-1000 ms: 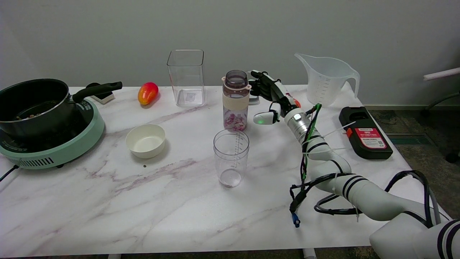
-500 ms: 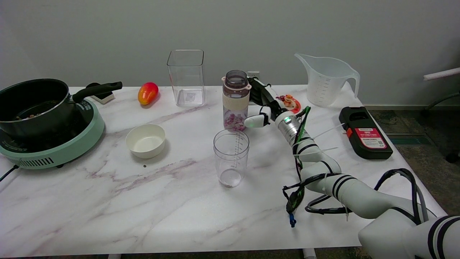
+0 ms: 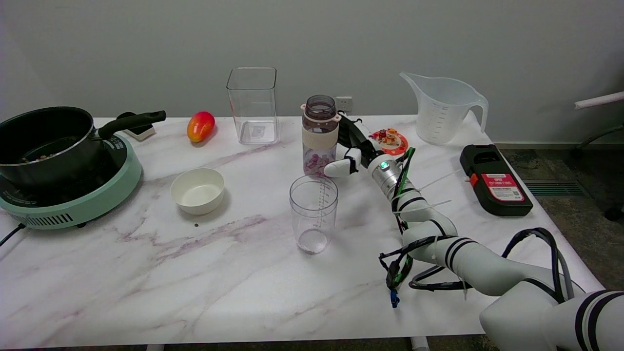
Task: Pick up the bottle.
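Observation:
The bottle point(image 3: 320, 134) stands upright near the middle back of the marble table point(image 3: 146, 273). It is clear, with a dark open neck, a cream sleeve round its middle and pink pieces in the bottom. My right hand point(image 3: 352, 146) is right beside its right flank, fingers apart. The white thumb tip lies low by the bottle's base and the dark fingers reach behind its right side. Contact cannot be told; nothing is gripped.
A clear measuring cup point(image 3: 313, 213) stands just in front of the bottle. Behind are a square clear container point(image 3: 252, 105) and a mango point(image 3: 200, 126). A white bowl point(image 3: 197, 190) and a pot on a green cooker point(image 3: 58, 161) lie left. A jug point(image 3: 442, 107), small red dish point(image 3: 388, 139) and black device point(image 3: 495, 180) lie right.
My right hand has moved left and lower, from a gap right of the bottle to close against its right side. The small red dish behind it has come into sight.

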